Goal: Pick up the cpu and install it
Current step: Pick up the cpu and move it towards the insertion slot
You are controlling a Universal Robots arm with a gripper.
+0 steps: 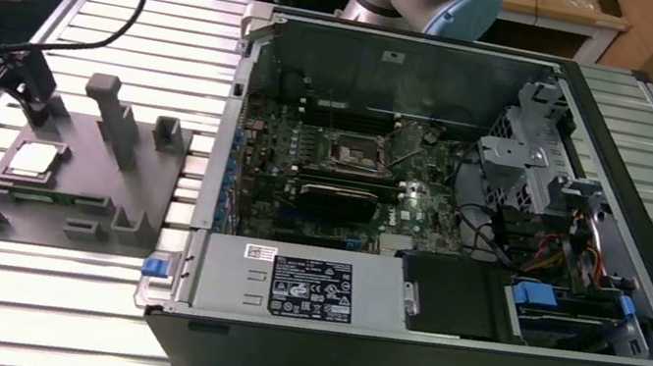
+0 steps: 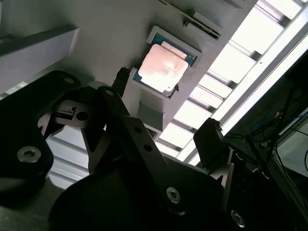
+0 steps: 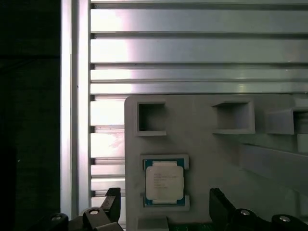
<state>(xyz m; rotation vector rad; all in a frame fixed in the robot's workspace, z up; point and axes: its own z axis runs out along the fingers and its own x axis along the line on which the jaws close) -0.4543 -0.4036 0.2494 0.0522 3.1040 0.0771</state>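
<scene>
cpu (image 1: 35,159) sat flat in its pocket at the exterior view's left end of the grey fixture (image 1: 87,188), on the slatted counter (image 1: 13,310). Pincer (image 3: 165,201) hung over it, jaws wide, one finger either side in the first wrist view, holding nothing. Step, I'd say: approach for the pick. Grasp called for pads square on opposite chip edges, clear of the pocket walls. Further right: motherboard socket (image 1: 355,153) inside the open PC case (image 1: 622,322), well apart from the chip.

Glare bleaches the slatted table (image 2: 231,62) in both wrist views; the gripper (image 2: 166,101) silhouetted — exterior view evenly lit.
</scene>
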